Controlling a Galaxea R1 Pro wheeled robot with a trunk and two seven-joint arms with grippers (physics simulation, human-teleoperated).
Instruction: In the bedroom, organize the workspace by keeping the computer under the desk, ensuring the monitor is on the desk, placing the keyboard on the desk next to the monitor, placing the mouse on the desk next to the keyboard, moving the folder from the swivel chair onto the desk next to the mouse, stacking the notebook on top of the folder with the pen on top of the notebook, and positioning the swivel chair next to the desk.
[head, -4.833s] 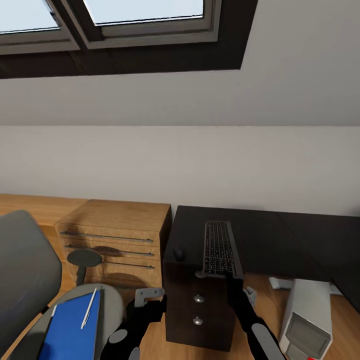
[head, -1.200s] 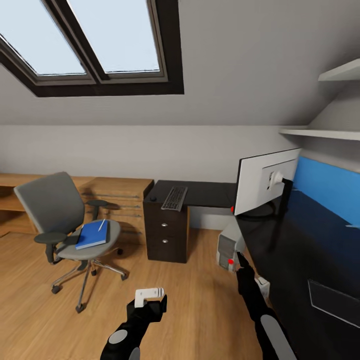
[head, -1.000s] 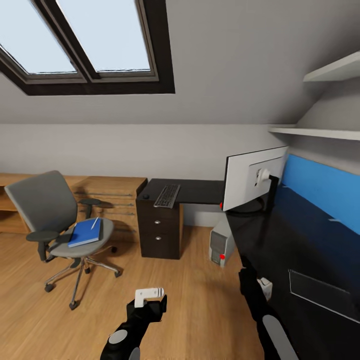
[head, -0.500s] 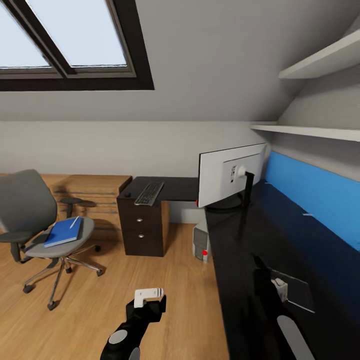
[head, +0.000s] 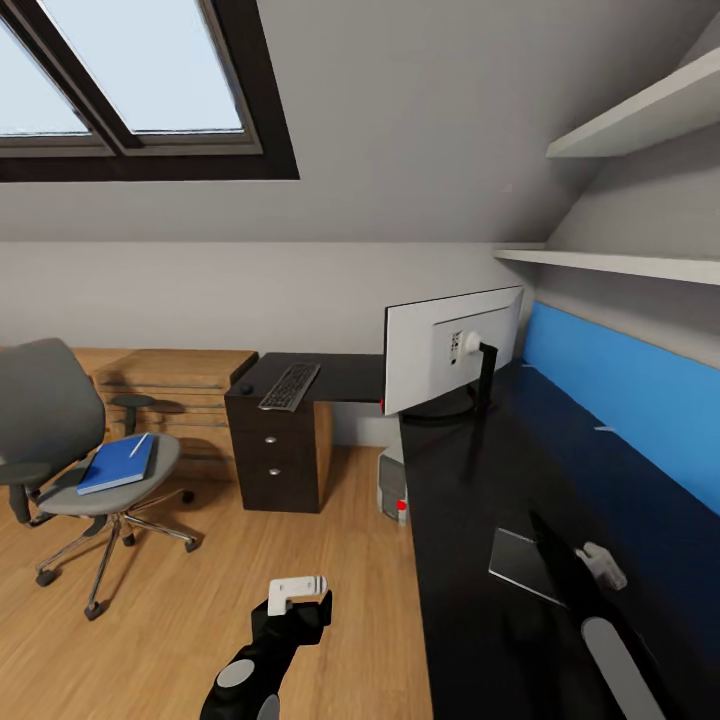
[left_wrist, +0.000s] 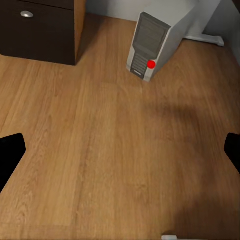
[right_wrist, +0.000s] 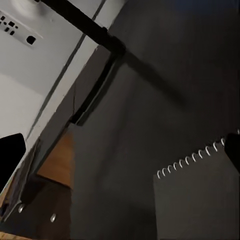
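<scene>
Black desk now lies under the right gripper, its jaws spread above the notebook, while the left gripper, also spread and empty, hangs over the floor, so collecting the notebook looks next.

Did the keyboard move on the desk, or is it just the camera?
No. The keyboard lies above the drawer unit as before; the camera moved.

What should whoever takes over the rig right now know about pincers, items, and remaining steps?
Left pincer open, empty, above the floor. Right pincer open, empty, over the desk near the notebook.
Done: computer under desk, monitor on it, keyboard and mouse on its far end.
Left: folder, pen on top, lies on the swivel chair, apart from the desk; move folder to desk, stack notebook and pen, bring chair over.
</scene>
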